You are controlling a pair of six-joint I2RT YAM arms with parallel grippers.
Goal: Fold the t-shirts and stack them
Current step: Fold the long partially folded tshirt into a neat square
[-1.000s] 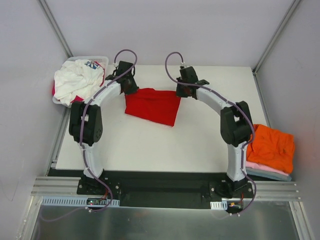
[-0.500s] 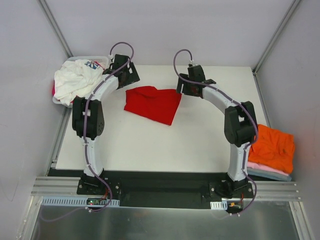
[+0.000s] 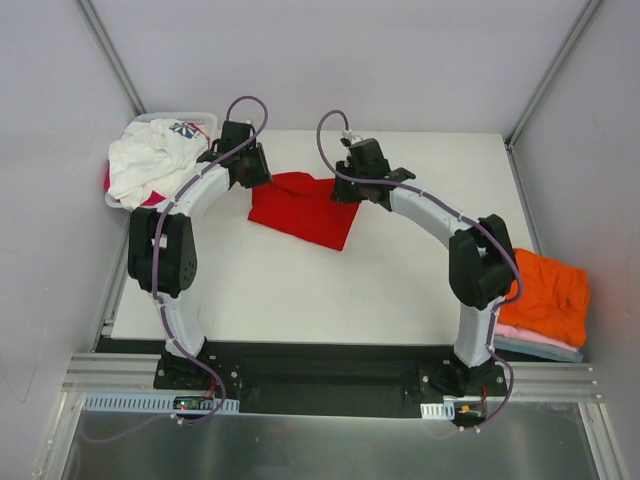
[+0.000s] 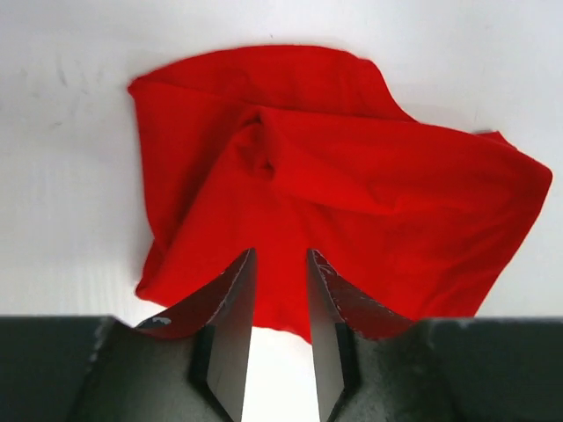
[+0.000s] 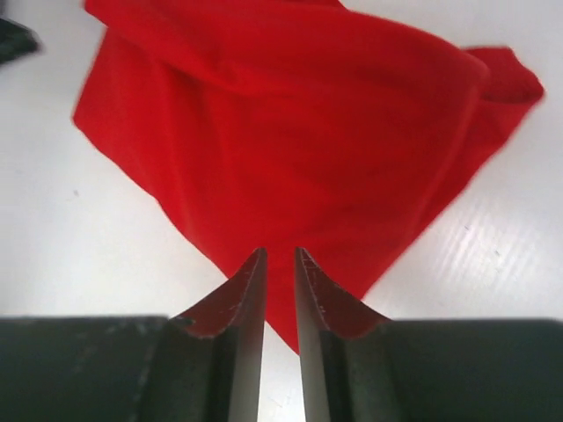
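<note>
On the far middle of the tabletop (image 3: 300,290), I've swung both arms back over the crumpled red t-shirt (image 3: 305,208), left end effector (image 4: 281,255) and right end effector (image 5: 280,252) narrowly apart, empty, ready to regrasp.

Off the far-left corner of my white table (image 3: 300,290) sits a white slotted basket (image 3: 200,116). A black plate (image 3: 320,375) and a metal rail (image 3: 110,372) run along my near edge.

Red t-shirt (image 4: 352,193): soft matt cloth, creased. Table (image 3: 300,290): smooth, white, slight sheen.
</note>
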